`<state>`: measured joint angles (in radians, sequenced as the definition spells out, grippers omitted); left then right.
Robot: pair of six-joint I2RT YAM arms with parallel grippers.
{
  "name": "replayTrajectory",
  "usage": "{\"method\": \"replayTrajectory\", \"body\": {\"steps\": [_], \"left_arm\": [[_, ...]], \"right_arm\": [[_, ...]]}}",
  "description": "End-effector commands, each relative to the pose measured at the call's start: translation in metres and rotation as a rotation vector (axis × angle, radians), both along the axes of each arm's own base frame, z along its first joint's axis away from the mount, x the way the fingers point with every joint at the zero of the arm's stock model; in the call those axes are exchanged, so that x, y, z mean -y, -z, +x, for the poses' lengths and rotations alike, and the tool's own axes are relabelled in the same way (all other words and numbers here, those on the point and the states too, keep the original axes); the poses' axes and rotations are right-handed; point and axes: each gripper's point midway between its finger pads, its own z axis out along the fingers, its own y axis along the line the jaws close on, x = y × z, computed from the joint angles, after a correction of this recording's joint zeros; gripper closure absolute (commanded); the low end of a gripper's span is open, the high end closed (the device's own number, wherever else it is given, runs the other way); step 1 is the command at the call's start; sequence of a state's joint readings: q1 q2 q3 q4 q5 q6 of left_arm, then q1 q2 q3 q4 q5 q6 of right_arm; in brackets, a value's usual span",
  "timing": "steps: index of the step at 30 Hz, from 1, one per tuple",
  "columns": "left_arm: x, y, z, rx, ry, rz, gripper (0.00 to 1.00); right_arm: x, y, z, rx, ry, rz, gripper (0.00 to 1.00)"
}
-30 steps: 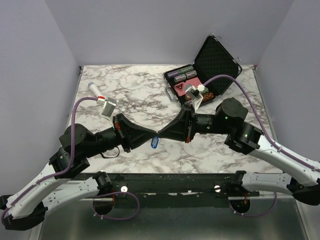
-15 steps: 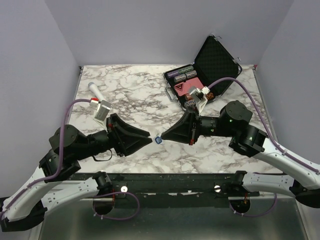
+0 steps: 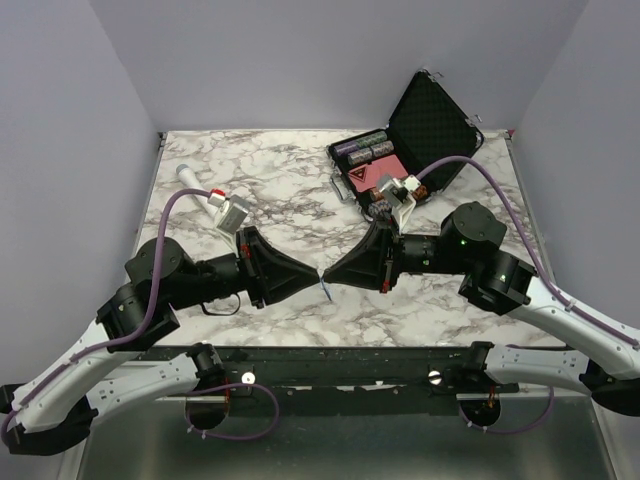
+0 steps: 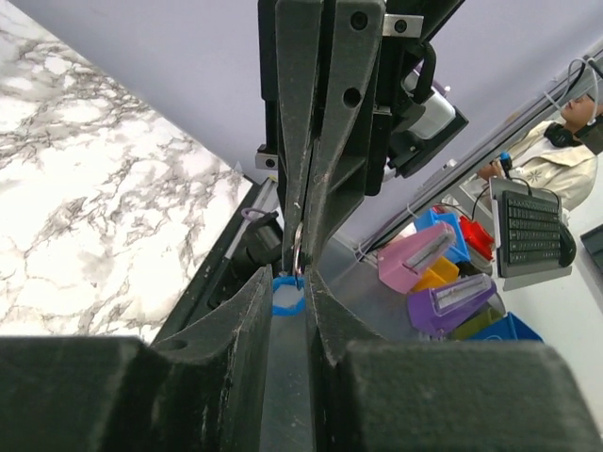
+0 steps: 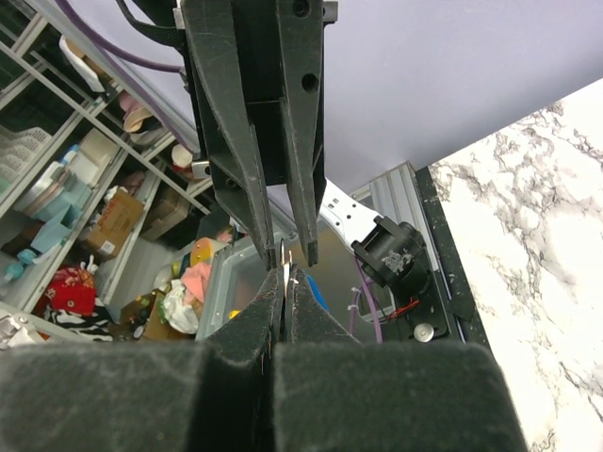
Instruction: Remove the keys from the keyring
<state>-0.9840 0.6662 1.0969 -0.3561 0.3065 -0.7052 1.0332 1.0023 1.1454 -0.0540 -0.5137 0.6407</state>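
Keyring clamped in right tool [image 5: 285,280] | left tool [image 4: 288,279] narrowly apart, flanking keyring [image 4: 287,298]

Top camera: high behind arm bases [image 3: 207,362], looking down over whole table [image 3: 280,190]. Wrist cameras: close, sighting along own fingers [image 4: 236,330], facing each other; both share the keyring [image 4: 287,294] between fingertips.

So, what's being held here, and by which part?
The right gripper pinches the keyring by its thin metal ring; its blue tag hangs between the left gripper's parted fingers, grip unclear.
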Motion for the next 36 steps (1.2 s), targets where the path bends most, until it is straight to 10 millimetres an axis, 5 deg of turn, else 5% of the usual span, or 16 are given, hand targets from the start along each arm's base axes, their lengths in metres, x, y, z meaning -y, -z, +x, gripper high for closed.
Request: {"method": "replayTrajectory", "body": {"steps": [1, 9, 23, 36], "left_arm": [[0.002, -0.017, -0.002, 0.016, 0.012, -0.057, 0.73], [0.009, -0.011, -0.007, 0.018, 0.059, -0.011, 1.00], [0.001, 0.020, -0.043, 0.041, 0.272, 0.198, 1.00], [0.000, 0.020, -0.058, 0.068, 0.386, 0.234, 1.00]], "right_arm": [[-0.001, -0.004, -0.006, 0.027, -0.030, 0.013, 0.99], [0.000, -0.001, -0.008, 0.027, -0.038, 0.008, 0.99], [-0.001, 0.015, -0.016, 0.060, -0.112, -0.109, 0.99], [0.001, 0.016, -0.023, 0.065, -0.159, -0.148, 0.99]]}}
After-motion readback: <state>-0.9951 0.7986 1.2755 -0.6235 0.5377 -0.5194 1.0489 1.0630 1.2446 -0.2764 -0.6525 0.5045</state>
